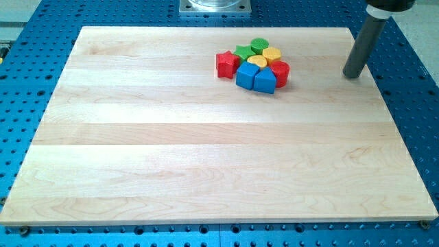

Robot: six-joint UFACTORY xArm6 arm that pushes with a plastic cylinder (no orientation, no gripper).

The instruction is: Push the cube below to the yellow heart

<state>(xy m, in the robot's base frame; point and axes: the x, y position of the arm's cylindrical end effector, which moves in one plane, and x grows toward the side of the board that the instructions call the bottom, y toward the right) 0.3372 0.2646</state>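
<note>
Several blocks sit bunched near the view's top centre. A yellow heart [257, 62] lies in the middle of the bunch. Just below it are a blue cube [247, 75] and a second blue block [265, 81], side by side and touching. A red star [226, 64] is at the left, a red cylinder [280, 72] at the right. A green star [245, 51], a green cylinder [259, 46] and a yellow hexagon block [272, 54] sit above. My tip [352, 75] rests on the board well to the right of the bunch, touching no block.
The wooden board [206, 158] lies on a blue perforated table [418, 103]. A metal mount [215, 6] is at the view's top centre. My rod stands near the board's right edge.
</note>
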